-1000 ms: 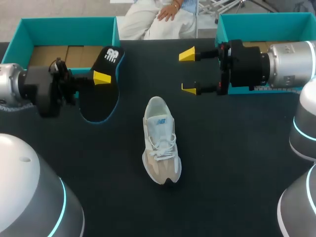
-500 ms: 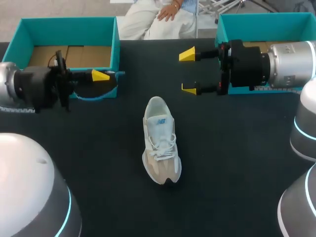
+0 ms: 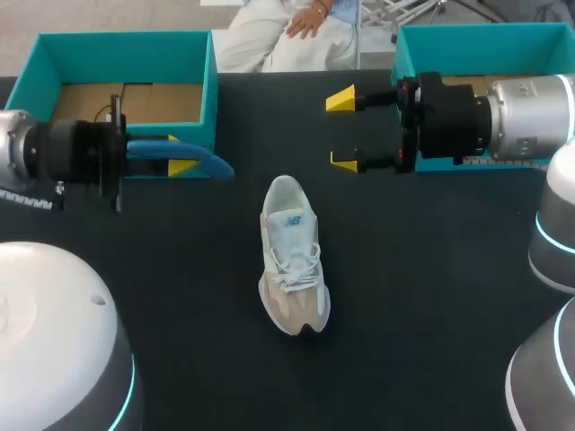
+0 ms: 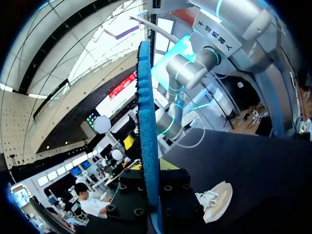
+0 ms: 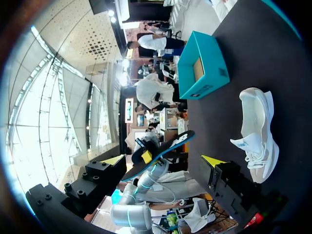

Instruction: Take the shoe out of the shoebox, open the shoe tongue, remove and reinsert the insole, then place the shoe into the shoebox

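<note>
The pale grey and beige shoe lies on the black table, toe toward me, a little right of my left gripper. My left gripper is shut on the blue-edged insole, held edge-on in front of the left shoebox. In the left wrist view the insole stands as a thin blue blade between the fingers, with the shoe beyond. My right gripper hovers open and empty beyond the shoe's heel. Its wrist view shows the shoe, the insole and the left shoebox.
A second teal shoebox stands at the back right, behind my right arm. Both boxes are open with brown cardboard floors.
My left wrist has turned, swinging the insole from flat-on to edge-on and carrying it a little toward the shoe. The right arm and the shoe have stayed put.
</note>
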Motion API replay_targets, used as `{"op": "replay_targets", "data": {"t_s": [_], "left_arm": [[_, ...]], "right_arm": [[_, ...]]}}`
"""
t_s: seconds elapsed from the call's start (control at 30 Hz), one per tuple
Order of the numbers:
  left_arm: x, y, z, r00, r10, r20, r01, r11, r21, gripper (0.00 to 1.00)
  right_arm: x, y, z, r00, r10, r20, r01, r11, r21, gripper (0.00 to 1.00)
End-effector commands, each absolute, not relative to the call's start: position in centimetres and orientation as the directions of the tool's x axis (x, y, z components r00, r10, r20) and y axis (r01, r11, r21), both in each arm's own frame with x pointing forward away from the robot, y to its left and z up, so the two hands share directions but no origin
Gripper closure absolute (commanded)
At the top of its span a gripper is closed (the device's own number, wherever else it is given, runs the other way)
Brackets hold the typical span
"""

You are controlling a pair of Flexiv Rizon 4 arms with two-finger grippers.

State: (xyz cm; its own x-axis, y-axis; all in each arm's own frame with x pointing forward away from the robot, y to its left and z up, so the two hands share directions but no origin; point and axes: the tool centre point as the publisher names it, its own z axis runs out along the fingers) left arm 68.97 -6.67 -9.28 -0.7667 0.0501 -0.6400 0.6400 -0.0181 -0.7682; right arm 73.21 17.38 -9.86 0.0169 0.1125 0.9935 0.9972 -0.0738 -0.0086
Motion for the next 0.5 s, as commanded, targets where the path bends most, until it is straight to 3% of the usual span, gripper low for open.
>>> {"op": "replay_targets", "data": {"t_s": [0.03,0.3,0.5], "left_arm": [[68.9,-6.6,-8.7,-0.820,0.063,-0.569,0.569,-0.023,-0.822,1.00],[68.0,-6.5,-7.7,-0.930,0.053,-0.363,0.362,-0.036,-0.932,1.00],[67.8,-6.4,-7.2,-0.986,0.061,-0.156,0.148,-0.123,-0.981,1.00]], "right_arm": [[73.3,17.7,-9.9,0.018,0.114,0.993,0.997,-0.076,-0.009,0.00],[73.3,17.7,-9.9,0.018,0.114,0.993,0.997,-0.076,-0.009,0.00],[73.3,17.7,-9.9,0.018,0.114,0.993,0.997,-0.076,-0.009,0.00]]}}
